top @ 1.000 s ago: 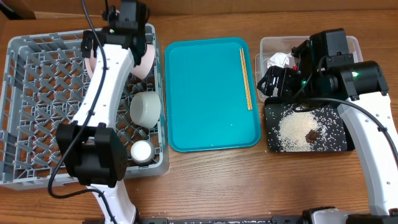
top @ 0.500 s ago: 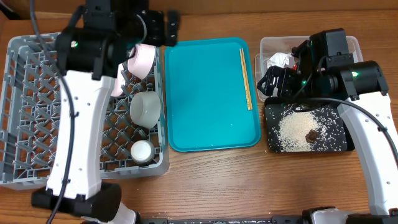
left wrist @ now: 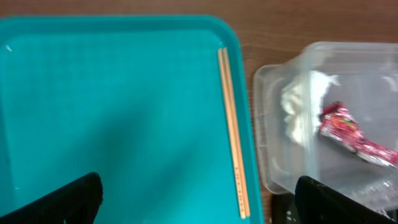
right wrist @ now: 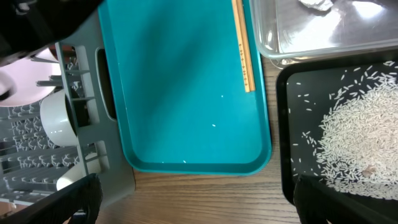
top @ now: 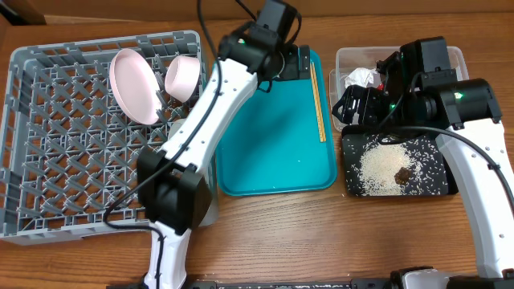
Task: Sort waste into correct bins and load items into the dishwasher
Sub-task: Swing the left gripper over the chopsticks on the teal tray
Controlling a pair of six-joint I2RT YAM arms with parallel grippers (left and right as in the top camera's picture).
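Observation:
The chopsticks (top: 318, 100) lie along the right side of the teal tray (top: 273, 136); they also show in the left wrist view (left wrist: 231, 130) and the right wrist view (right wrist: 244, 50). My left gripper (left wrist: 199, 199) is open and empty above the tray's far end. My right gripper (right wrist: 196, 199) is open and empty, hovering near the bins. The clear tub (left wrist: 273, 168) holds the white tissue (left wrist: 298, 106) and red wrapper (left wrist: 354, 134). The black tray (top: 438, 189) holds rice (top: 377, 170) and the brown lump (top: 401, 172). The grey rack (top: 48, 160) holds a pink plate (top: 132, 84) and a bowl (top: 183, 76).
A white cup (right wrist: 59, 115) stands in the rack's right column, seen in the right wrist view. The left arm (top: 201, 120) stretches across the rack's right side. Bare wooden table (top: 281, 241) lies in front of the teal tray.
My left arm has swung right from over the rack to above the teal tray's far end, leaving the pink plate and bowl standing in the rack. The right arm has not moved.

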